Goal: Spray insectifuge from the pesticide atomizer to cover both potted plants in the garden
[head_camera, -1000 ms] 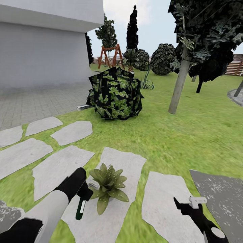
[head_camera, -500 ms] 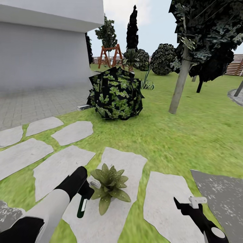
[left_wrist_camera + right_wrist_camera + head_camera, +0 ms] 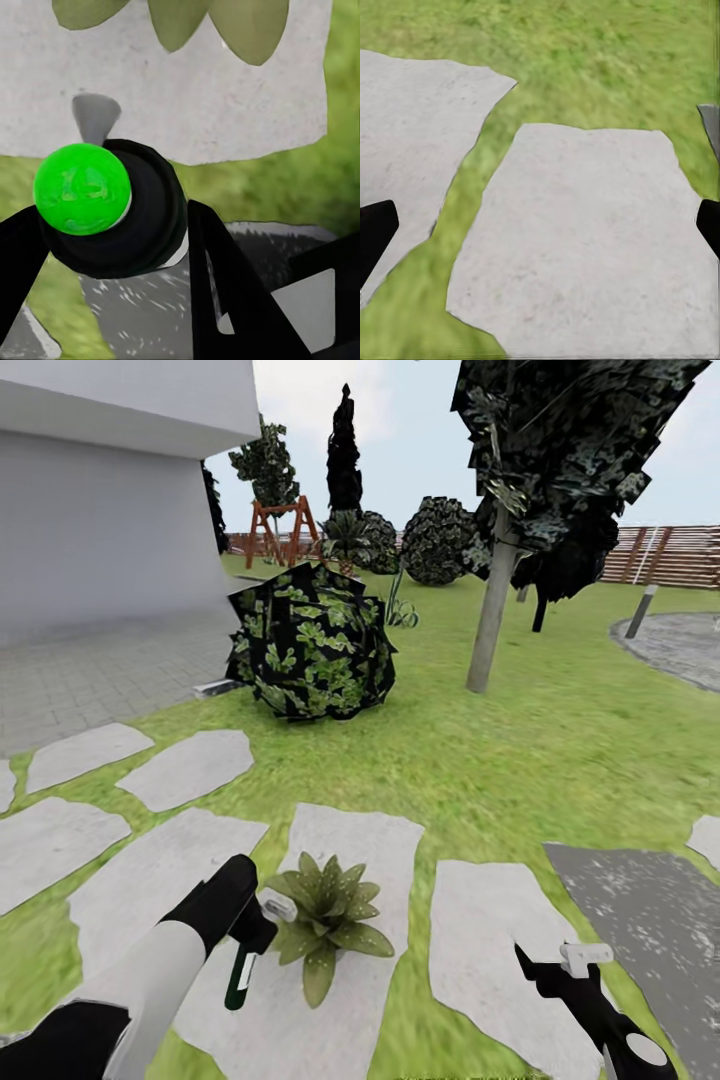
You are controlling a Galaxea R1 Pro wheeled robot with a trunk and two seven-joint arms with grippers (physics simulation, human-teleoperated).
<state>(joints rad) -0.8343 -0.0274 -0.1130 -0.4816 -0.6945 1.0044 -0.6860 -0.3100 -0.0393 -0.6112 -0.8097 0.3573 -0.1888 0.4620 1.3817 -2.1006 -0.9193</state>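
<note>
The spray bottle (image 3: pixel 241 978) hangs in my left hand (image 3: pixel 252 932), gripped tight, nozzle just beside the potted plant (image 3: pixel 322 920) on its stepping stone (image 3: pixel 385 840); my view has swung right while the plant stayed close, so spraying can start; my right hand (image 3: pixel 548 972) waits open, empty; the big bush (image 3: pixel 310 640) stands well apart, nothing blocks.

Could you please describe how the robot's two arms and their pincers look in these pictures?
In the head view, the left arm has a pale grey, rounded forearm shell ending in a glossy black wrist and black left pincer. The right pincer is black with slim, angular fingers, a small white block on top, and a round pale grey cap on its wrist. No loose cables show.
</note>
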